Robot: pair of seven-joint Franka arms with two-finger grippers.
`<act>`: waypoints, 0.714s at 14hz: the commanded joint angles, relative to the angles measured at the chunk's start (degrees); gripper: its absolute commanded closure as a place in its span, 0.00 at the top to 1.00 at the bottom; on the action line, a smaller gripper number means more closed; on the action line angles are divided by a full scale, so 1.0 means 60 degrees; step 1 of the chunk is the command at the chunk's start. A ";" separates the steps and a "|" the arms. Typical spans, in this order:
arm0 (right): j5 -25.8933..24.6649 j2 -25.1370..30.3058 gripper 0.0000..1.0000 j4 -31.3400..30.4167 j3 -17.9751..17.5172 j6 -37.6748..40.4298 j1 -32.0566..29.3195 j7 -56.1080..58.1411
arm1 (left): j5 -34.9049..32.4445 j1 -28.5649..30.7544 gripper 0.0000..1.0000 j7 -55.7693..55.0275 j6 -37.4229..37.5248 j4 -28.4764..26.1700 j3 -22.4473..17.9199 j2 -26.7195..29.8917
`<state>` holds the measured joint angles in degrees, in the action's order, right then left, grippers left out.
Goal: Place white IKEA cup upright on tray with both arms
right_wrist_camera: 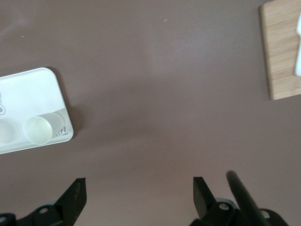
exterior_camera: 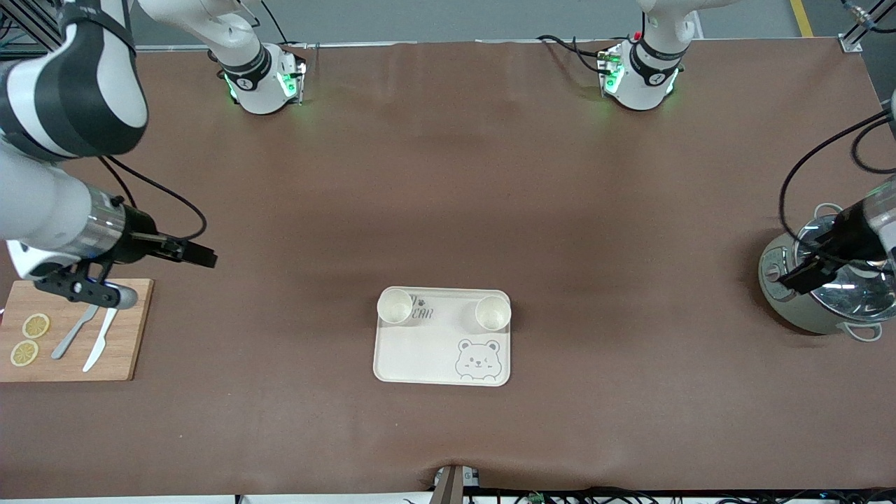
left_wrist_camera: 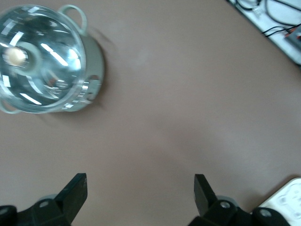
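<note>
The cream bear tray (exterior_camera: 427, 353) lies in the middle of the table, nearer the front camera. Two white cups stand upright on its edge nearest the robots: one (exterior_camera: 394, 306) toward the right arm's end, one (exterior_camera: 492, 312) toward the left arm's end. The right wrist view shows the tray (right_wrist_camera: 28, 96) and one cup (right_wrist_camera: 38, 129). My right gripper (exterior_camera: 199, 256) is open and empty over bare table beside the cutting board. My left gripper (exterior_camera: 794, 278) is open and empty over bare table beside the pot at its end of the table. Both are far from the tray.
A wooden cutting board (exterior_camera: 122, 336) with lemon slices, a grey knife and a white knife lies at the right arm's end. A grey-green pot with a glass lid (exterior_camera: 833, 318) stands at the left arm's end; the left wrist view shows it too (left_wrist_camera: 42, 59). Cables lie along the table's near edge.
</note>
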<state>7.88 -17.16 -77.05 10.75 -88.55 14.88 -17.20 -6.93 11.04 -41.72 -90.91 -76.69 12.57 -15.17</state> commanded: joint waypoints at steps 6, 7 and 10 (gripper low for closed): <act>-0.0787 0.0633 1.00 -0.0063 -0.0107 0.0446 -0.2098 0.3347 | -0.0178 0.0651 1.00 0.3259 0.0838 -0.0227 0.0045 0.1413; -0.0584 0.0996 1.00 -0.0194 -0.0078 0.0388 -0.2447 0.3408 | -0.0178 0.0651 1.00 0.3726 0.0928 -0.0227 0.0059 0.1472; -0.0450 0.2153 1.00 -0.1231 -0.0121 -0.0065 -0.2407 0.3423 | -0.0164 0.0665 1.00 0.4958 0.1031 -0.0227 0.0045 0.1633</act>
<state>4.64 -10.98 -78.11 11.02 -86.88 0.83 2.71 -6.93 14.79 -15.98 -85.39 -76.80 12.63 -6.98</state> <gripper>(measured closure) 0.000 0.000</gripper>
